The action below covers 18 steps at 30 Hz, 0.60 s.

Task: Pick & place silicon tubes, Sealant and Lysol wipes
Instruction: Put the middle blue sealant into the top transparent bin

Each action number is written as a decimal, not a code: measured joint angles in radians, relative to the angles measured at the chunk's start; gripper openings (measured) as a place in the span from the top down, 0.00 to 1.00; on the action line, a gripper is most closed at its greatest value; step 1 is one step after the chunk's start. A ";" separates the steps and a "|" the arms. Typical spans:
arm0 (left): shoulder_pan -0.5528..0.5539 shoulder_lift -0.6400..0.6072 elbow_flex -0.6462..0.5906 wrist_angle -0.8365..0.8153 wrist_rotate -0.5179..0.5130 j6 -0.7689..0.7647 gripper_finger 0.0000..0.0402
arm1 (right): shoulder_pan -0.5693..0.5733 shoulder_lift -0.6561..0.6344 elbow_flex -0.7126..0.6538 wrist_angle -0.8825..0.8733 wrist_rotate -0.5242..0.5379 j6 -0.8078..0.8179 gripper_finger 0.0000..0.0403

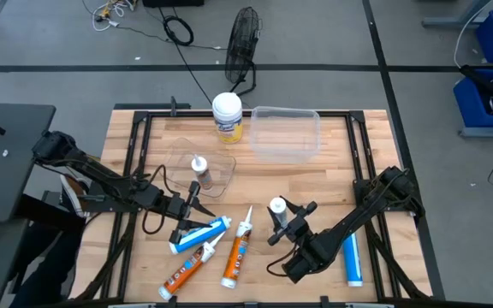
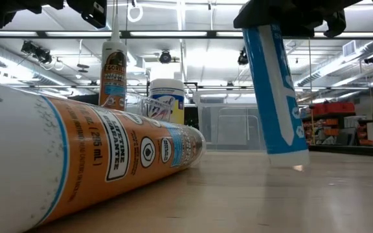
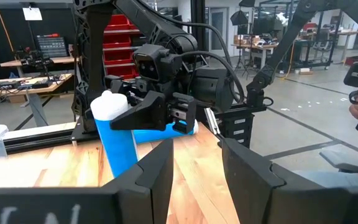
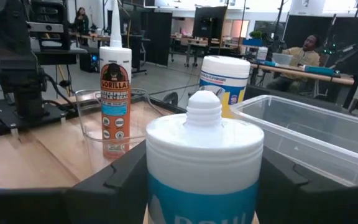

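My right gripper [image 1: 282, 219] is shut on a blue-and-white tube [image 1: 276, 206] that stands nearly upright at the near middle right of the table. It also shows in the low view [image 2: 276, 97] and in the left wrist view [image 3: 118, 140]. My left gripper [image 1: 187, 212] is open and empty, well above the table by a blue tube [image 1: 200, 233] that lies on its side. The Lysol wipes [image 1: 227, 115] stand upright at the far edge. An orange Gorilla cartridge [image 1: 199, 168] stands on its base in a clear rectangular tray. My right gripper pinches the tube between its two fingers [image 4: 114, 177] on the upper part of its body [image 4: 201, 155], just below the white threaded top. The fingers come about level, from the table's near right. The tube is slightly tilted. I cannot tell whether its lower end [image 2: 287, 157] touches the table.
A clear plastic bin [image 1: 286, 133] stands at the far right, next to the wipes. Two orange cartridges [image 1: 237, 257] [image 1: 187, 268] lie near the front edge and another blue tube [image 1: 352, 258] lies under my right arm. A person sits beyond the table [image 4: 309, 46].
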 joint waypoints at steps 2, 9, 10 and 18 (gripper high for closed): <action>0.000 0.000 0.000 0.000 0.000 0.000 0.65 | 0.000 0.000 0.000 0.007 -0.002 -0.007 0.44; 0.000 0.000 0.000 0.000 0.000 0.000 0.65 | 0.012 0.000 0.000 0.012 0.001 -0.018 0.44; 0.000 0.000 0.000 0.000 0.000 -0.001 0.65 | 0.012 0.000 0.000 0.013 0.000 -0.019 0.43; 0.000 0.000 0.000 -0.001 0.000 -0.001 0.65 | 0.023 0.000 0.000 0.017 -0.045 -0.019 0.39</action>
